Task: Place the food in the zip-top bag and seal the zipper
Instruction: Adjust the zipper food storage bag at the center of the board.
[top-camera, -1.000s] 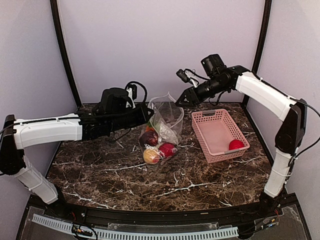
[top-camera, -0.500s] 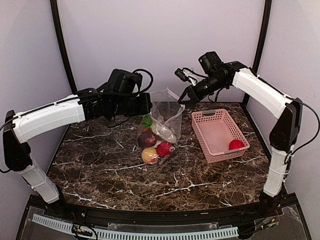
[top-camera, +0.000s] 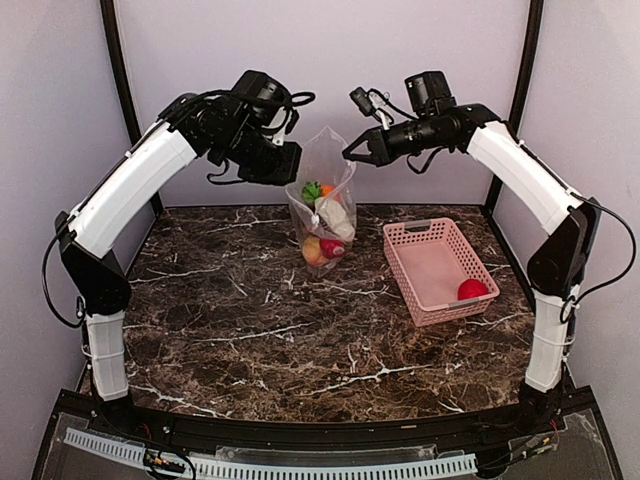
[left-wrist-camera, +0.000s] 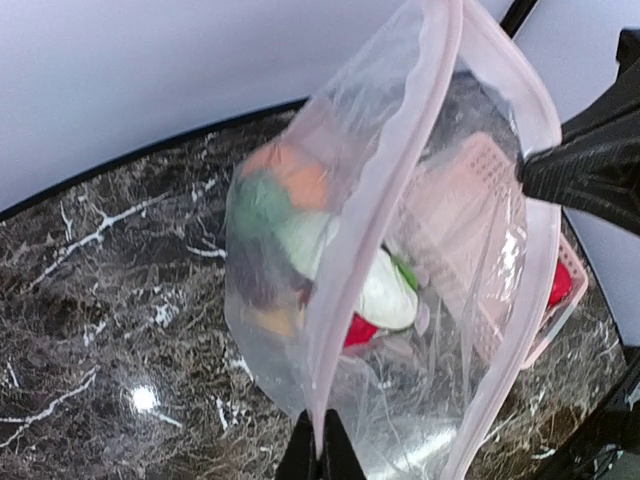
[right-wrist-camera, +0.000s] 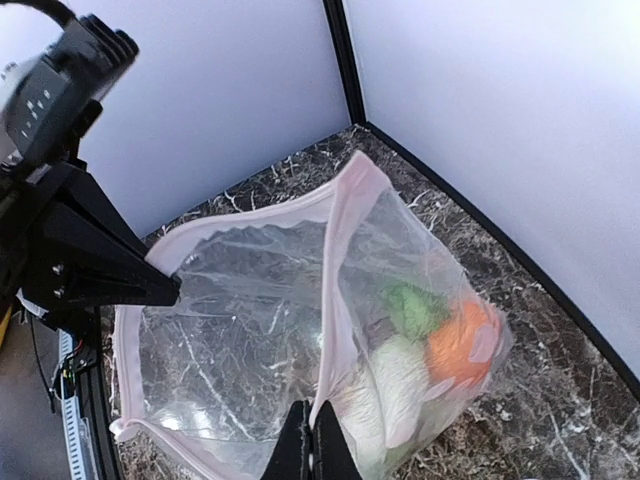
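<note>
The clear zip-top bag hangs in the air between both grippers, its bottom close to the table. Its mouth is open at the top. Several pieces of food lie in its lower part: orange, green, white and red pieces. My left gripper is shut on the pinkish zipper strip at the bag's left rim. My right gripper is shut on the zipper strip at the right rim. One red round piece lies in the pink basket.
The pink slotted basket stands on the marble table to the right of the bag. Grey walls and black posts close the back and sides. Both arms reach high over the back of the table.
Both grippers have risen, lifting the bag off the table. The food has slid down into the bag's bottom. The bag now hangs upright.
</note>
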